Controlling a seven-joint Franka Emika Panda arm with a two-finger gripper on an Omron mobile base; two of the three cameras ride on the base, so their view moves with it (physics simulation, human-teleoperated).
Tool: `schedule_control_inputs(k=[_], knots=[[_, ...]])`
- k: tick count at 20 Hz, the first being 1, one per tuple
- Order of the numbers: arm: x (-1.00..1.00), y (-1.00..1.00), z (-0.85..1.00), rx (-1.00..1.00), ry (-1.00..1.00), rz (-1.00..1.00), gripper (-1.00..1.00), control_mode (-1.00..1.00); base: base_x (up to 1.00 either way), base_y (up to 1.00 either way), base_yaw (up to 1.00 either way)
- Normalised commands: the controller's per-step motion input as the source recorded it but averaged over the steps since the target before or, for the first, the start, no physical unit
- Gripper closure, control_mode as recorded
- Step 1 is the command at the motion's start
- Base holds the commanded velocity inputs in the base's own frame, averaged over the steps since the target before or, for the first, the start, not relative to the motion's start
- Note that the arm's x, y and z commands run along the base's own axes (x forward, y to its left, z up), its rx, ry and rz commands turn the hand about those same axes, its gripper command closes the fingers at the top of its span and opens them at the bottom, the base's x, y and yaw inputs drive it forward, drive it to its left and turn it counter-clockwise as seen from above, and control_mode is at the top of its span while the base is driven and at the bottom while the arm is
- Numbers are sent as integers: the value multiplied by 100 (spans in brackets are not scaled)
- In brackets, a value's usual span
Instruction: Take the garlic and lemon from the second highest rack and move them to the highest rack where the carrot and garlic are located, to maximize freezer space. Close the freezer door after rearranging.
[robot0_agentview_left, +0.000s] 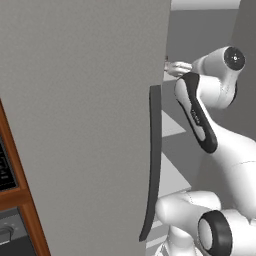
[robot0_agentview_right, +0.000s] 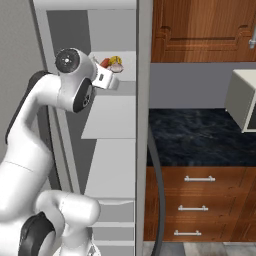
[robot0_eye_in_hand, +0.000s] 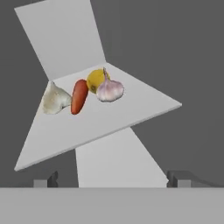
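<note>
Gripper (robot0_eye_in_hand: 112, 180) spread wide, holding nothing; ahead on the highest rack (robot0_eye_in_hand: 131, 113): lemon (robot0_eye_in_hand: 95, 79) behind pinkish garlic (robot0_eye_in_hand: 110, 90), carrot (robot0_eye_in_hand: 79, 96) (white garlic (robot0_eye_in_hand: 54, 99) beside it).

You see the highest rack (robot0_eye_in_hand: 131, 109) carrying four items clustered together: white garlic (robot0_eye_in_hand: 54, 99), carrot (robot0_eye_in_hand: 79, 96), lemon (robot0_eye_in_hand: 95, 80), pinkish garlic (robot0_eye_in_hand: 110, 90).

- We see the yellow lemon (robot0_eye_in_hand: 95, 80) ahead of our hand on the top rack (robot0_eye_in_hand: 131, 109), touching the pink garlic (robot0_eye_in_hand: 110, 90) and the carrot (robot0_eye_in_hand: 79, 96).
- A white garlic (robot0_eye_in_hand: 54, 99) lies beside that carrot.
</note>
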Motion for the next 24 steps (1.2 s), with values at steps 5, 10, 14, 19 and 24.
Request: schedule_control_inputs(k=[5, 10, 14, 19, 24], knots=[[-81, 1, 2, 0, 0, 0, -100, -100, 0, 0, 0], [-93, 11, -14, 0, 0, 0, -100, -100, 0, 0, 0], [-96, 16, -39, 0, 0, -4, -100, -100, 0, 0, 0], [-98, 31, -62, -4, 0, -15, -100, -100, 0, 0, 0], [0, 0, 0, 0, 0, 0, -100, 100, -100, -5, -21]])
